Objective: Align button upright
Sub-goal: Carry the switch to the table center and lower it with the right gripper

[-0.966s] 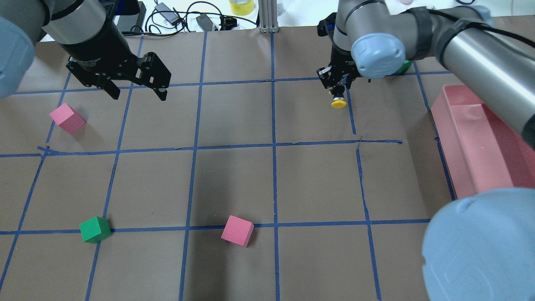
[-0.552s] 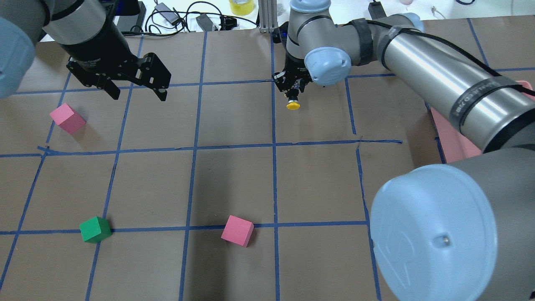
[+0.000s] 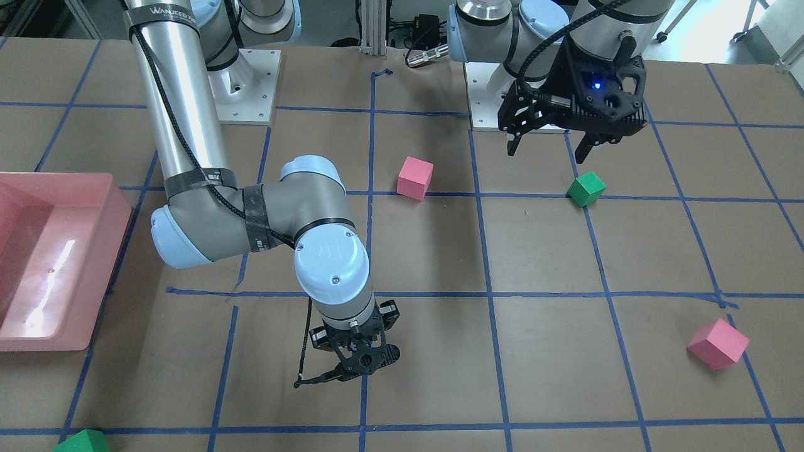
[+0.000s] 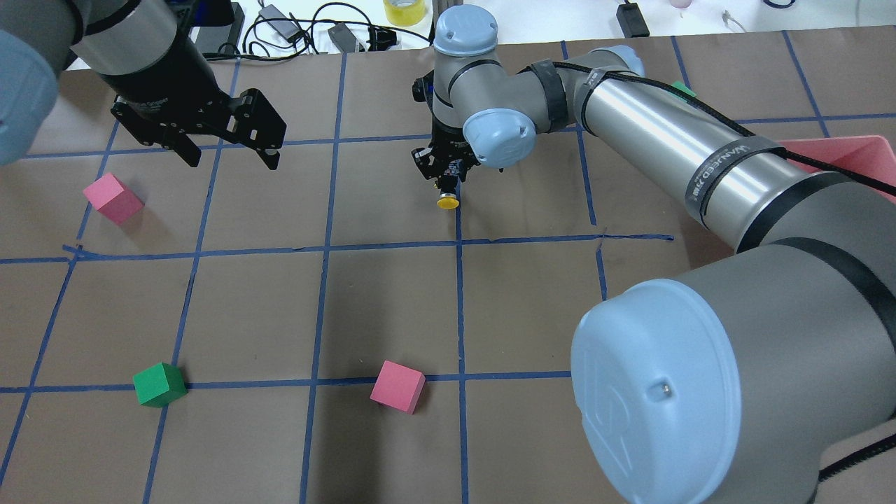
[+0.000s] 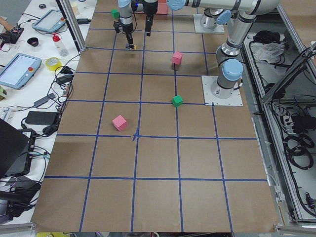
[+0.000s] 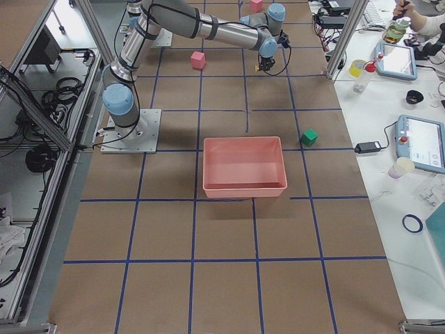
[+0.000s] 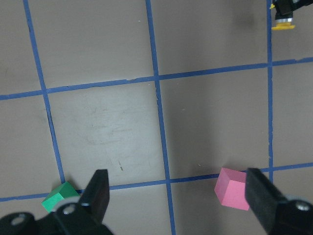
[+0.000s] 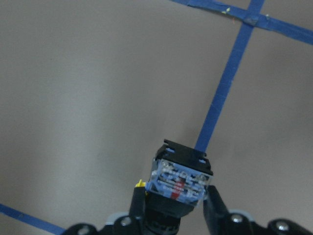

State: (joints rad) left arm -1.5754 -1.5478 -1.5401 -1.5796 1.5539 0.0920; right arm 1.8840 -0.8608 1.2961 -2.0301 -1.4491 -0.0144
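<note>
Brown-papered table (image 4: 392, 294) gridded in blue tape, with two arms over it.

Right gripper (image 4: 446, 183) is clamped on the one button (image 4: 448, 203) at upper centre of the overhead view, over a vertical tape line, yellow cap showing just under the fingers; contact with the paper cannot be told. Left gripper (image 4: 231, 157) hangs at upper left, jaws spread wide. Around them lie two pink cubes (image 4: 113, 198) (image 4: 397, 386), two green cubes (image 4: 159, 384) (image 6: 309, 137) and one pink bin (image 6: 245, 186).
</note>
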